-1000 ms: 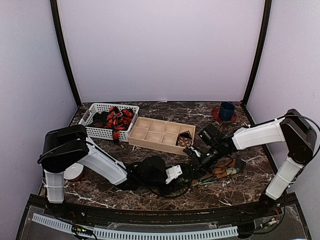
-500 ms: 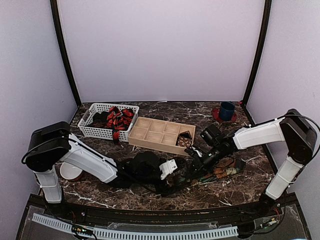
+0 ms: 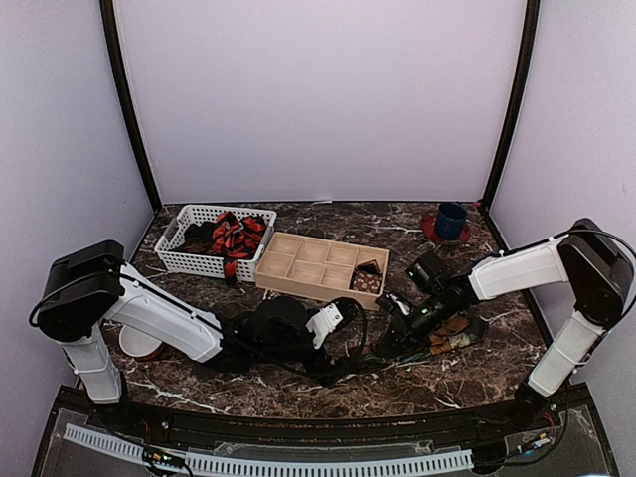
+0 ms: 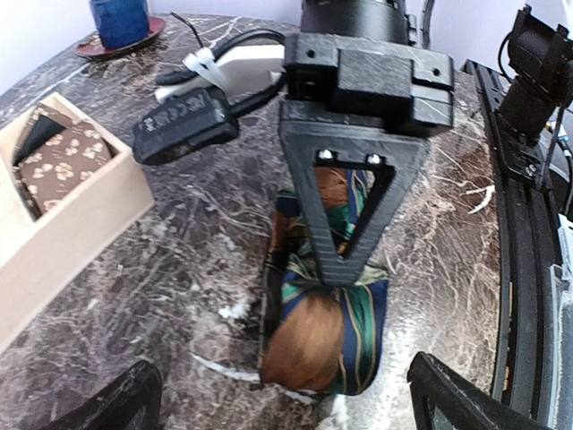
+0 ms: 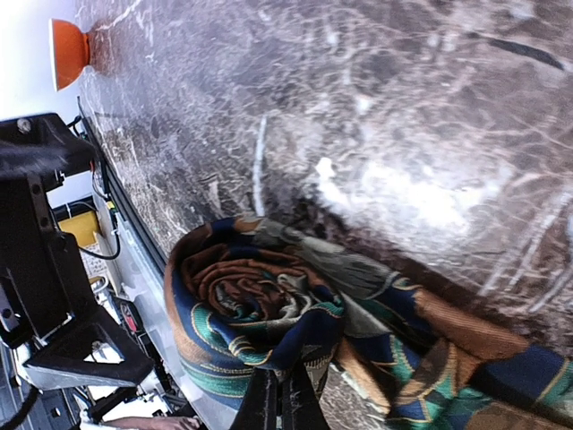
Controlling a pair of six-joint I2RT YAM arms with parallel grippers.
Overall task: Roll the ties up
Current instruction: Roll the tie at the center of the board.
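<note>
left gripper (image 4: 286,399): jaws spread as wide as they go, holding nothing. its two dark fingers sit at the lower corners of the left wrist view, one on each side of the near end of the brown-orange necktie with green and navy patches (image 4: 318,345). judgement: it has let go so the roll is left to the other arm, and it is placed to re-grip or steady the fabric.

right gripper (image 5: 276,399): jaws fully closed, pinching the edge of the rolled end of the necktie. from the left wrist view its triangular black finger (image 4: 345,224) comes down from above onto the middle of the fabric. judgement: the pinch keeps the coil from springing open.

location: the necktie lies on the dark marble table (image 3: 298,388), right of centre, between the two grippers and apart from the compartmented wooden tray (image 3: 298,260).

appearance: one end is wound into a loose spiral, rust-brown turns at the core, navy and green bands with thin pale stripes outside (image 5: 260,296). the remaining length trails flat and wrinkled. the coil is slack and uneven, so the roll looks only partly done.

other: a rolled brown dotted tie (image 4: 67,157) sits in an end compartment of the tray. red-and-black striped ties (image 3: 237,237) lie heaped in the white plastic basket (image 3: 189,260), not yet rolled.
</note>
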